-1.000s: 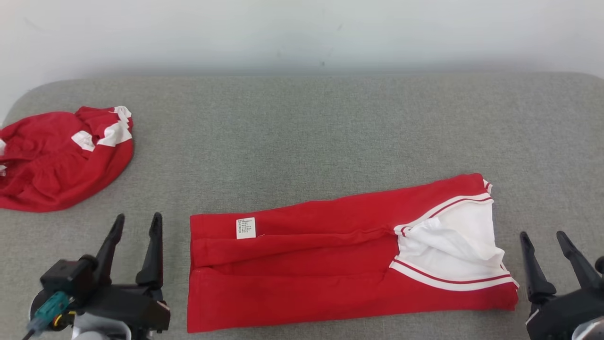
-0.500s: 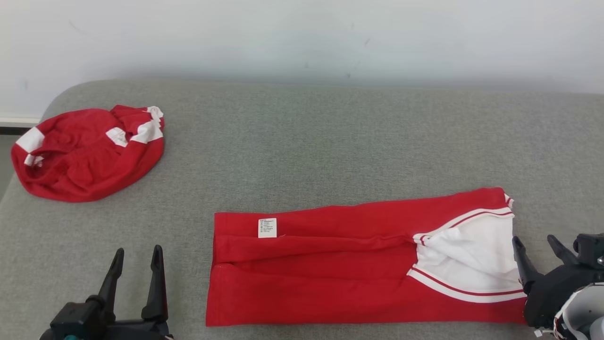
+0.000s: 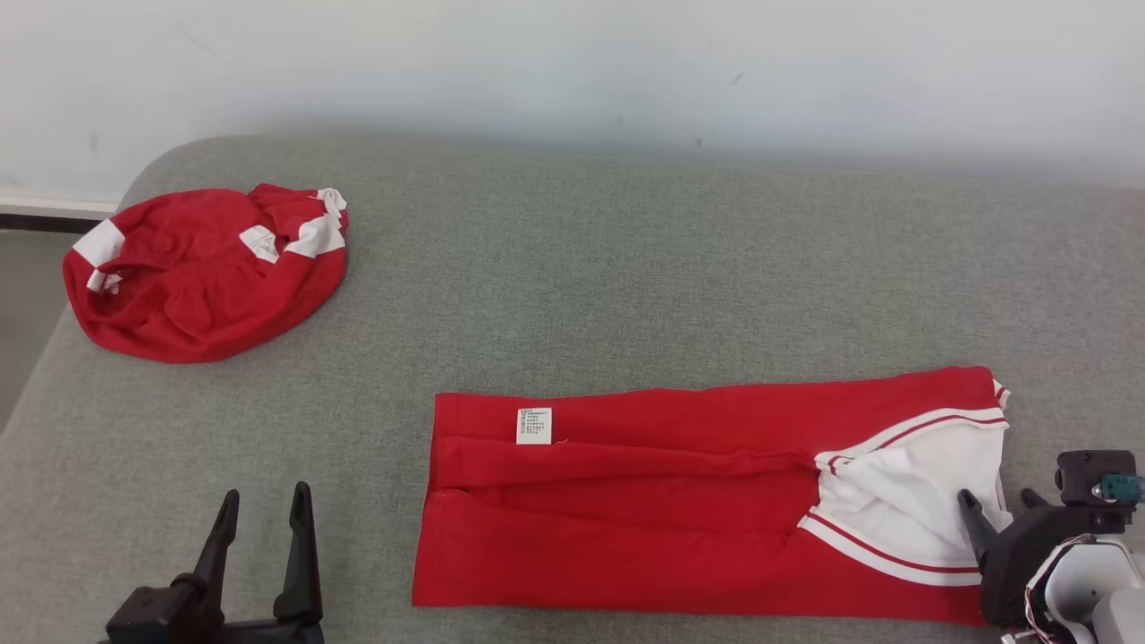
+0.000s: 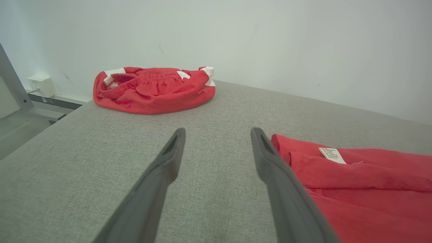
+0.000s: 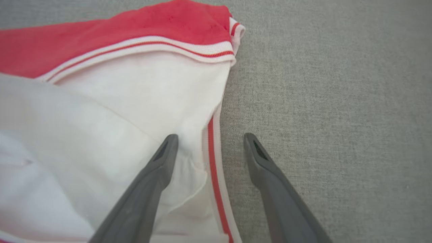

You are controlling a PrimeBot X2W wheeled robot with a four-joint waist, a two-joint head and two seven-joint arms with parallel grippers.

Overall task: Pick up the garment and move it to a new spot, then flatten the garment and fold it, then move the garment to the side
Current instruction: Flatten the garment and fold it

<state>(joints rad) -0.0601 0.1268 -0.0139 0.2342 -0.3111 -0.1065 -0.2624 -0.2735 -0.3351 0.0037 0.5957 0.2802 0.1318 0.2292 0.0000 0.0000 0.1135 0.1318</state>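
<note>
Garment (image 3: 626,537) lower centre: looks soft, light, limp. Grab white-trim end (image 3: 912,474) lower right, at right gripper (image 3: 997,501). Left gripper (image 3: 267,496) & right: fingers spread, empty.

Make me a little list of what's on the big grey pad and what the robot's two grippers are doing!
surface: grey fabric pad
folded garment: red, white striped right end, lying flat in a long strip near the front
label: small, white, on the folded garment's left end
second garment: red and white, crumpled, far left corner
left gripper: open, over bare pad, left of the folded garment, holding nothing
right gripper: open, astride the folded garment's white right edge, not closed on it
</note>
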